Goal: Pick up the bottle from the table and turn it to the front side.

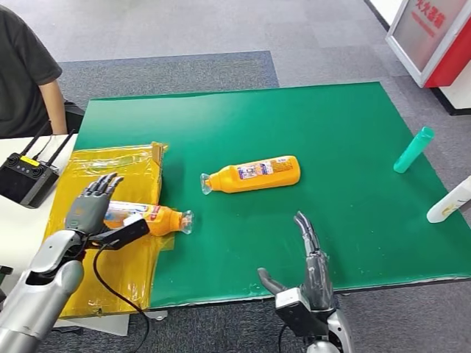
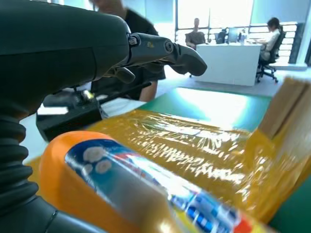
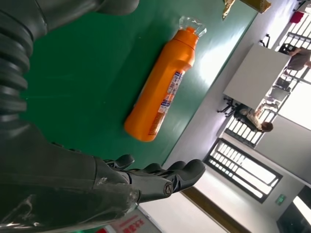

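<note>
Lying on its side near the centre of the green table (image 1: pixel 344 220), the orange bottle (image 1: pixel 255 175) has its clear cap toward nine o'clock and its label facing up. The right hand (image 1: pixel 311 276), at five o'clock of it near the table's front edge, holds nothing, fingers extended and apart. The left hand (image 1: pixel 91 206) hovers spread over a second orange bottle (image 1: pixel 152 218) at eight o'clock, on a yellow-wrapped box (image 1: pixel 119 173). A person (image 1: pixel 25 70) sits at ten o'clock.
</note>
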Tool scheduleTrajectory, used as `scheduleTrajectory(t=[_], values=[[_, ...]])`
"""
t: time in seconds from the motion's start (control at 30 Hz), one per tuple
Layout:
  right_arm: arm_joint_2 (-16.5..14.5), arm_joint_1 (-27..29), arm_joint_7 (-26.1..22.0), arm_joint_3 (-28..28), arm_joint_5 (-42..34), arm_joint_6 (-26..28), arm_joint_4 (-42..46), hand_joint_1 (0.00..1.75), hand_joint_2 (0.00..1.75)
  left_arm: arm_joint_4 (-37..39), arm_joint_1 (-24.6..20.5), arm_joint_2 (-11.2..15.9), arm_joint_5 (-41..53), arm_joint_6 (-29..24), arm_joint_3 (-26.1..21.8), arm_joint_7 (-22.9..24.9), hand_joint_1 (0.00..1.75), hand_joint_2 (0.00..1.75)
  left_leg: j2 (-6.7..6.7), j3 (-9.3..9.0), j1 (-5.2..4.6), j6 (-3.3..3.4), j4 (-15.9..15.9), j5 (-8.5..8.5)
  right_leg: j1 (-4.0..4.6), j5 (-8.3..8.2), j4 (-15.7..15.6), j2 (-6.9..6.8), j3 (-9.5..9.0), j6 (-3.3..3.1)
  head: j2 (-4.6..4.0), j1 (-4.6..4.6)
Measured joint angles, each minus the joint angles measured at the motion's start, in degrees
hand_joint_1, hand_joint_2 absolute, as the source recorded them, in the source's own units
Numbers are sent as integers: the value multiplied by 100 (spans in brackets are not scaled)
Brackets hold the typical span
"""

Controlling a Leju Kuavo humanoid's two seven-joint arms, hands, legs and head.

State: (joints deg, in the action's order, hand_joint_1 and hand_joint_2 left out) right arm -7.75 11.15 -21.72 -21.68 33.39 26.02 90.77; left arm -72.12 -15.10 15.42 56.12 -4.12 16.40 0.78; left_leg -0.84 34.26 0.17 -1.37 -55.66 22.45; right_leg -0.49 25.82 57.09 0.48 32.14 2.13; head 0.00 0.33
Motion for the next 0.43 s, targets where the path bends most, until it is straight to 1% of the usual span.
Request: scheduleTrajectory(t=[0.07, 0.17, 0.23, 0.27, 0.33, 0.43], values=[[2, 34, -16, 4, -21, 17, 44, 0, 175, -279, 244, -135, -710, -29, -379, -469, 0, 175, 1, 0, 0, -2, 0, 2, 0, 1, 0, 2, 0, 0, 0, 0], [23, 64, -160, 7, -175, 9, 88, 0, 175, -743, 701, -336, -1661, 17, -888, -1407, 0, 175, 4, 0, 0, -1, 0, 6, 0, 3, 0, 4, 2, 0, 0, 1], [50, 75, -301, 1, -301, -48, 114, 0, 175, -1034, 1014, -475, -1971, 72, -1157, -1948, 0, 175, 4, 0, -1, 1, 0, 9, -1, 6, -1, 4, 1, 1, 0, 1], [64, 77, -356, -9, -342, -76, 123, 0, 175, -1157, 1156, -537, -2033, 106, -1255, -2145, 0, 175, 4, 0, -1, 2, 0, 9, -1, 6, -1, 4, 1, 1, 0, 1], [87, 79, -422, -36, -377, -101, 134, 0, 175, -1356, 1404, -637, -2080, 159, -1390, -2373, 0, 175, 4, 0, -1, 1, 0, 10, -1, 7, -1, 3, 1, 1, 0, 0], [108, 78, -455, -59, -382, -99, 138, 0, 175, -1520, 1613, -723, -2262, 342, -1498, -2524, 0, 175, 4, 0, -1, 1, 0, 10, 0, 8, -1, 3, -2, 1, 0, 1]])
